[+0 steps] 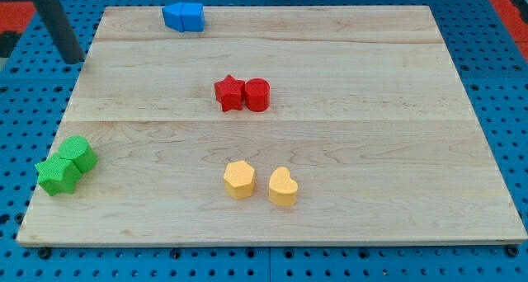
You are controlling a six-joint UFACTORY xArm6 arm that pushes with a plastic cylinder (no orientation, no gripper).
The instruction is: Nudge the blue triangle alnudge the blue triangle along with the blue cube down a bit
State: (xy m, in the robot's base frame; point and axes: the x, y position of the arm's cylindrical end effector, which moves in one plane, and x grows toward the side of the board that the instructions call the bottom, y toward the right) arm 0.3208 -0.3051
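Yellow heart block [282,187] lies nearest; the touching blue triangle [173,16] and blue cube [192,17] sit at the wooden board's [371,150] top edge. My tip [76,59], bare, holding nothing, stands well left. They look light, rigid, slippery; push their top faces.

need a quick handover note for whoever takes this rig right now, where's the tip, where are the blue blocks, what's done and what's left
My tip sits off the wooden board's top-left corner, over the blue pegboard, to the view's left of the blue pair and not touching it.
The blue triangle and blue cube sit touching each other at the board's top edge.
Done: nothing evident; the pair lies right at the top edge.
Left: bring the tip above the pair and push both down a bit, probably stopping well short of the red star.
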